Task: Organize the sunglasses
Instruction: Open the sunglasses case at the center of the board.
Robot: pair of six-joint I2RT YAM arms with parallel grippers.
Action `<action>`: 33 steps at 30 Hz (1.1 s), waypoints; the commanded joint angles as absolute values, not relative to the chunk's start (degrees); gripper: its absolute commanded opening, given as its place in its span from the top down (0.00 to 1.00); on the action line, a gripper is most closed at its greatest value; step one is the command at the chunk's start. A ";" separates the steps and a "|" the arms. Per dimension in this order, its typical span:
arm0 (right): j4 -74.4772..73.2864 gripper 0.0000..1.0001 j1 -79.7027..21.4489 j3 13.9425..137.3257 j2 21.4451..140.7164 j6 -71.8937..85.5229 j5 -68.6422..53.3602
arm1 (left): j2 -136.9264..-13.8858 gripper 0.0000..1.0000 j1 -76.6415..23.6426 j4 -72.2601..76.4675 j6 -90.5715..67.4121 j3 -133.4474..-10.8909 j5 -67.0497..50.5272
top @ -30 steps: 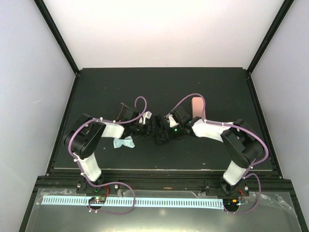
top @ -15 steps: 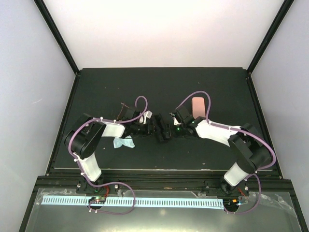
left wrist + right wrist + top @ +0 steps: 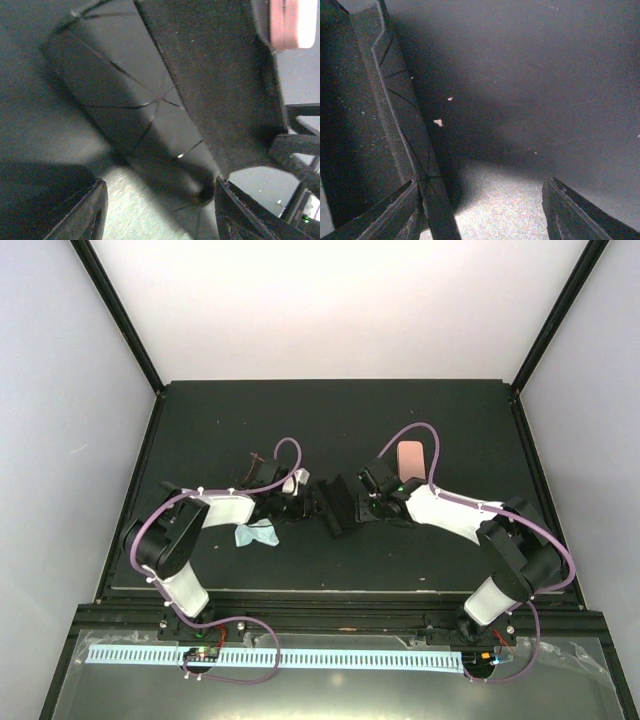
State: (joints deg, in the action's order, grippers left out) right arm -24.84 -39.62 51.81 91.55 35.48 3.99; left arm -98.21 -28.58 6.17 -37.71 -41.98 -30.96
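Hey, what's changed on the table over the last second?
The right gripper drew back a little to the right, uncovering more of the black case. The left gripper stayed at the black case. The blue cloth and amber sunglasses stayed put.
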 commanded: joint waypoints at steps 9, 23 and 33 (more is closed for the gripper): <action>-29.02 0.43 -45.81 60.13 86.57 30.74 5.10 | -83.32 0.37 -26.94 -17.50 -33.66 -46.20 -12.25; -24.52 0.66 -53.00 63.91 95.37 32.96 -2.35 | -75.61 0.39 -21.71 -19.84 -32.91 -42.55 -12.36; -31.09 0.45 -49.86 64.31 98.79 35.79 12.03 | -79.25 0.41 -21.62 -16.14 -31.85 -41.93 -19.59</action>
State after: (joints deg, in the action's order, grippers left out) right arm -28.67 -51.53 63.20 97.49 34.46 6.63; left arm -77.52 -21.82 -17.69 -33.04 -41.85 -16.86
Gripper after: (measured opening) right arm 0.479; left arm 0.595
